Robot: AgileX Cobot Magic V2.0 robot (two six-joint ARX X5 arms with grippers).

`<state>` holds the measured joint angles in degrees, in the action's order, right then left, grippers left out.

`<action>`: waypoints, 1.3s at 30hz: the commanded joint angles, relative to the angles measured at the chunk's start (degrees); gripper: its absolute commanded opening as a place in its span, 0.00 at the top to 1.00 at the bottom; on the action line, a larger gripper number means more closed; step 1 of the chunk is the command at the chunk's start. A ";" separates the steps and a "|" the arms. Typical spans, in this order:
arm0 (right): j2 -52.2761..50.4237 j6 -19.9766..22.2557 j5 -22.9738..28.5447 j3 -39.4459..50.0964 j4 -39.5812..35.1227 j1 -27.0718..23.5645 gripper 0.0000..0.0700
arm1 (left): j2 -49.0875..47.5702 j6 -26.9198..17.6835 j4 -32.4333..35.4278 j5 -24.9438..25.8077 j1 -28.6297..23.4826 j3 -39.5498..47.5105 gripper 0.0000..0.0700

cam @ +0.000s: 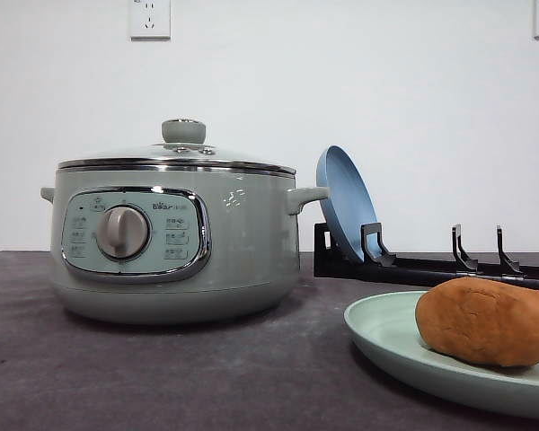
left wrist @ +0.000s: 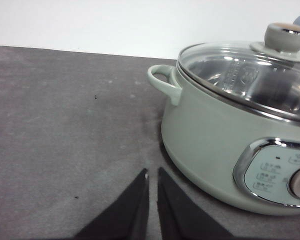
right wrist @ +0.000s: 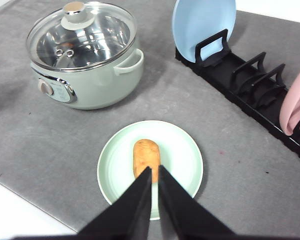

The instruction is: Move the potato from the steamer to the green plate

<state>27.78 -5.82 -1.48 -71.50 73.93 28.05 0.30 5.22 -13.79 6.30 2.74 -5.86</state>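
Note:
The orange-brown potato (cam: 487,321) (right wrist: 146,155) lies on the green plate (cam: 382,337) (right wrist: 182,155) on the grey mat, in front of and to the right of the steamer. The sage-green steamer (cam: 175,238) (left wrist: 225,140) (right wrist: 85,57) stands with its glass lid on. My right gripper (right wrist: 154,170) hangs high above the plate, its black fingers shut with nothing between them. Low over the mat, left of the steamer, my left gripper (left wrist: 152,174) is shut and empty too.
A black dish rack (cam: 431,265) (right wrist: 250,82) stands behind the plate, with a blue plate (cam: 344,202) (right wrist: 202,25) upright at its left end and a pink plate (right wrist: 296,100) at its right end. The mat's front edge (right wrist: 35,200) runs near the green plate.

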 commanded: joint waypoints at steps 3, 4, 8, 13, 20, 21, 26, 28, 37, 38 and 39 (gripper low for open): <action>0.17 -0.14 0.04 -0.59 -0.66 0.26 0.99 | -0.14 -1.18 4.13 -0.94 -0.17 1.99 0.96; 0.17 -0.14 0.03 -0.59 -0.66 0.26 0.99 | -0.14 -1.11 5.11 -1.01 -0.17 2.72 0.96; 0.17 -0.14 0.04 -0.59 -0.64 0.26 0.99 | -0.14 -0.41 6.92 -3.13 -0.20 5.05 0.96; 0.17 -0.14 0.04 -0.59 -0.66 0.26 0.99 | -0.14 -0.04 5.48 -8.10 -1.27 5.17 0.96; 0.17 -0.14 0.04 -0.59 -0.63 0.26 0.99 | -0.14 -0.10 3.13 -10.40 -1.75 5.17 0.96; 0.17 -0.13 0.04 -0.59 -0.63 0.26 0.99 | -0.14 -0.11 3.11 -10.40 -1.75 5.17 0.96; 0.17 -0.14 0.04 -0.59 -0.66 0.26 0.99 | -0.12 -0.10 3.11 -10.40 -1.75 5.17 0.96; 0.17 -0.14 0.04 -0.59 -0.66 0.26 0.99 | -0.12 -0.10 3.11 -10.40 -1.75 5.17 0.96; 0.17 -0.14 0.04 -0.59 -0.66 0.26 0.99 | -0.12 -0.09 3.11 -10.40 -1.75 5.17 0.96; 0.17 -0.13 0.07 -0.59 -0.70 0.26 0.99 | -0.12 -0.11 3.11 -10.40 -1.75 5.17 0.96; 0.17 -0.10 0.36 -0.58 -0.84 0.13 0.99 | -0.12 -0.10 3.11 -10.40 -1.75 5.17 0.96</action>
<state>27.77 -5.80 -1.35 -71.48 73.92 28.04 0.23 5.17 -10.33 -3.95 0.99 -1.87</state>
